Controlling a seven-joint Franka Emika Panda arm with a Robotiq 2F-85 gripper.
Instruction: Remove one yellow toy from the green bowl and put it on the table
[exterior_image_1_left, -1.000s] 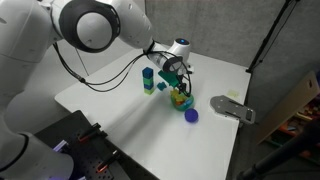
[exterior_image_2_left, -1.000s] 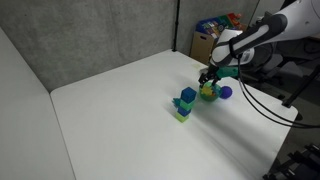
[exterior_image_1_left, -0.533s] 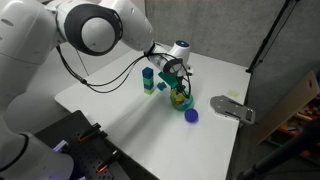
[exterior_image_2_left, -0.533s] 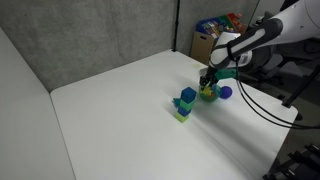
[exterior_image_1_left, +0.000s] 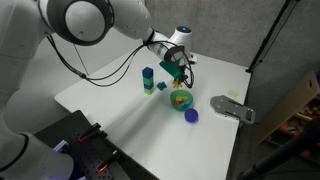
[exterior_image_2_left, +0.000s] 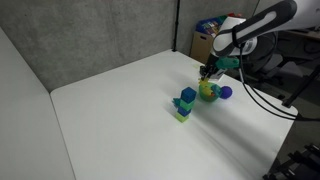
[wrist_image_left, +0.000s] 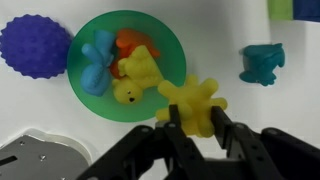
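Fingers (wrist_image_left: 177, 135): lifted clear of bowl (wrist_image_left: 165, 35) since earlier frame, clamped on yellow toy (wrist_image_left: 192, 98) at lower centre of wrist view, above desk (wrist_image_left: 285, 100). Arm (exterior_image_1_left: 85, 15) enters from upper left, wrist pointing down.

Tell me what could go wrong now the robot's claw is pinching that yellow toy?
The yellow toy is lumpy and the gripper pinches only part of it, so it might slip out. In the wrist view it hangs by the rim of the green bowl, so a slip could drop it into the bowl. Setting it down on the table, the arm could bump the teal toy nearby.
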